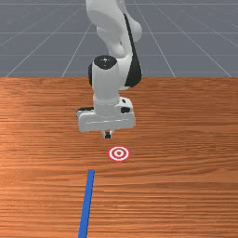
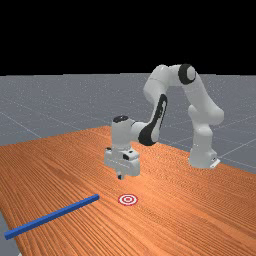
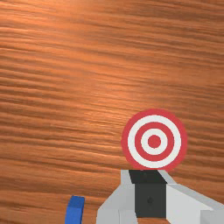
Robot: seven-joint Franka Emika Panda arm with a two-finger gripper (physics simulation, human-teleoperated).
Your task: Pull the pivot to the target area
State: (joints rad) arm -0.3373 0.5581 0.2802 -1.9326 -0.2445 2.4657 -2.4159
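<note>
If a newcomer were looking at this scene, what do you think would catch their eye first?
Probably the red-and-white target, flat on the wood just ahead of the gripper. Next might come the long blue bar, running toward the front view's bottom edge, and the white arm reaching over the table from the far view's right.

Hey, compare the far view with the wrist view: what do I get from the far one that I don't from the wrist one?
Far view's own: the arm's base, the grey floor, and the blue bar from end to end.
Wrist view's own: no extra object, but a close look from above at the target's rings, with the gripper shut beside them.
Shared: the target, the gripper, one end of the blue bar and the table.
</note>
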